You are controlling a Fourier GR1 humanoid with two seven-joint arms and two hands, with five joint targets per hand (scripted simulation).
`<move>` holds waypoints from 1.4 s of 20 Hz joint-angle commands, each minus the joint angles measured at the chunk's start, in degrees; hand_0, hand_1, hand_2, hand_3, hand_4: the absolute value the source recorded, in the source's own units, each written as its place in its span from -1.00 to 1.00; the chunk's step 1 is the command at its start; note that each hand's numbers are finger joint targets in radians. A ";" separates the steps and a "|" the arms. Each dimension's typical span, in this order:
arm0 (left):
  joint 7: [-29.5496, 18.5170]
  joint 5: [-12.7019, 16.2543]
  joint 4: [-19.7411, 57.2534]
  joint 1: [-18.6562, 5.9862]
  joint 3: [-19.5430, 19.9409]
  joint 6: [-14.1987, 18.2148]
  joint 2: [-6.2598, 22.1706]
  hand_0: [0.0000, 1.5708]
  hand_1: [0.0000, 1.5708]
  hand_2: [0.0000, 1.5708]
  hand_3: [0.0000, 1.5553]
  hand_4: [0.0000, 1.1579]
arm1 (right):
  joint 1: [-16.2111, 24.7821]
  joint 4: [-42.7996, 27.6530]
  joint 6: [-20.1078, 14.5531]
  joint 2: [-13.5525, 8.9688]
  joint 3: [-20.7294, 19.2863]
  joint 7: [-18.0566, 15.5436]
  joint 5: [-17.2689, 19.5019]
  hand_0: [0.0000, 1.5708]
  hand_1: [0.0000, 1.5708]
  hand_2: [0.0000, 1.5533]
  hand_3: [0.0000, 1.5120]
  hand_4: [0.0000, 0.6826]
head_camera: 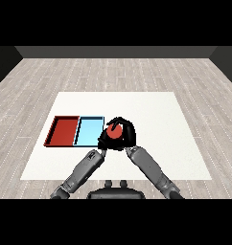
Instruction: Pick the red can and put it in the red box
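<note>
The red can [114, 132] sat just to the right of the light blue tray [89, 132], with the right hand [126, 135] curled round it. The left hand [103, 142] crowded in close beside the can; whether its fingers were apart or together could not be told. The red tray [63, 131] lay on the far side of the light blue tray. A short carry risked landing the can in the light blue tray, and the left hand might block the path.
</note>
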 commanded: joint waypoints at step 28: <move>2.28 -4.61 -2.32 -0.05 2.23 0.74 -0.83 1.00 1.00 1.00 0.91 0.96 | 3.19 -6.44 6.74 -1.44 -9.14 9.63 6.35 -1.00 -1.00 -1.00 -1.00 -1.00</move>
